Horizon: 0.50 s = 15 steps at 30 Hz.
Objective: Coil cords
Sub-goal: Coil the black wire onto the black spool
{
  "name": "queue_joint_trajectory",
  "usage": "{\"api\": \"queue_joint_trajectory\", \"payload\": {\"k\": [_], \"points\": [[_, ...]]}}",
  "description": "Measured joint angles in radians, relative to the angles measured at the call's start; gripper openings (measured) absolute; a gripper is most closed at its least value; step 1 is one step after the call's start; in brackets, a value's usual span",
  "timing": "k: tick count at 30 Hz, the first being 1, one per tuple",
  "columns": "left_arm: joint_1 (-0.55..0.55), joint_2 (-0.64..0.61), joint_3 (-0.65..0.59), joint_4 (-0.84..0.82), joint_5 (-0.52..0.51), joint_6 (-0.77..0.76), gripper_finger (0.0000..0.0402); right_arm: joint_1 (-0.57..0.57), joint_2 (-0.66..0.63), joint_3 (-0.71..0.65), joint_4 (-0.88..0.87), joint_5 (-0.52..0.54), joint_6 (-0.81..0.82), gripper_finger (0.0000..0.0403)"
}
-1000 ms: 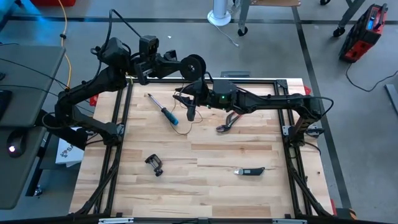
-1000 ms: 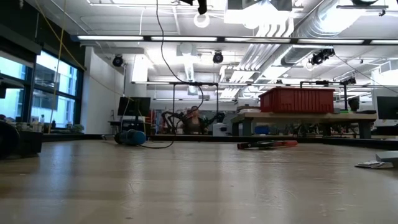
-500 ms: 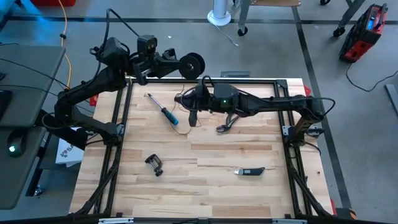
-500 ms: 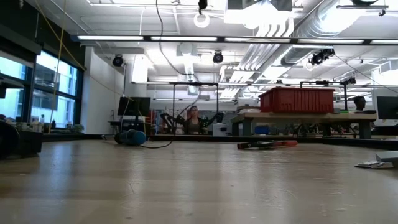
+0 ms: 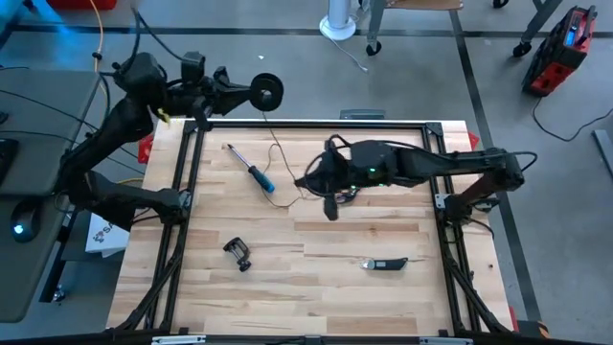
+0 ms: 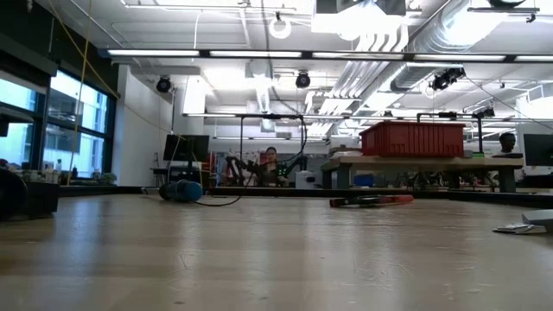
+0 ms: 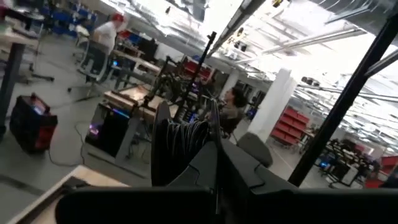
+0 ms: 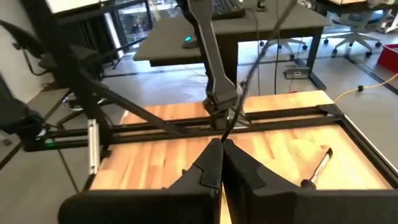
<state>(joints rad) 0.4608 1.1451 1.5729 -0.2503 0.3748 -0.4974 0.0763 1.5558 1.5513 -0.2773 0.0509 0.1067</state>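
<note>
Your left gripper (image 5: 251,93) sits up past the table's far-left corner, off the wooden table (image 5: 316,287), fingers pressed onto the small round black reel (image 5: 269,90), disc on edge. From it the hair-thin dark cord (image 5: 275,144) runs down across the boards toward mid-table. Your right gripper (image 5: 330,203) hangs there, fingers pressed together, pinching the cord in its wrist view. The near half gives you open room, bar a black clamp (image 5: 238,253) and a dark utility knife (image 5: 385,263).

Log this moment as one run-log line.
left gripper: shut on reel, beyond table's far edge | right gripper: shut on cord, mid-table | cord slack between them
</note>
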Motion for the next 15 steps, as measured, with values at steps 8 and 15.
{"api": "queue_joint_trajectory", "payload": {"k": [8,15], "points": [[-0.009,-0.036,-0.001,-0.175,0.037,-0.124,0.0000,0.031,-0.102,0.000,-0.090,0.088,-0.010,0.0000],[-0.053,-0.029,0.000,-0.209,0.110,-0.228,0.0000,0.026,-0.167,0.000,-0.111,0.175,-0.048,0.0000]]}}
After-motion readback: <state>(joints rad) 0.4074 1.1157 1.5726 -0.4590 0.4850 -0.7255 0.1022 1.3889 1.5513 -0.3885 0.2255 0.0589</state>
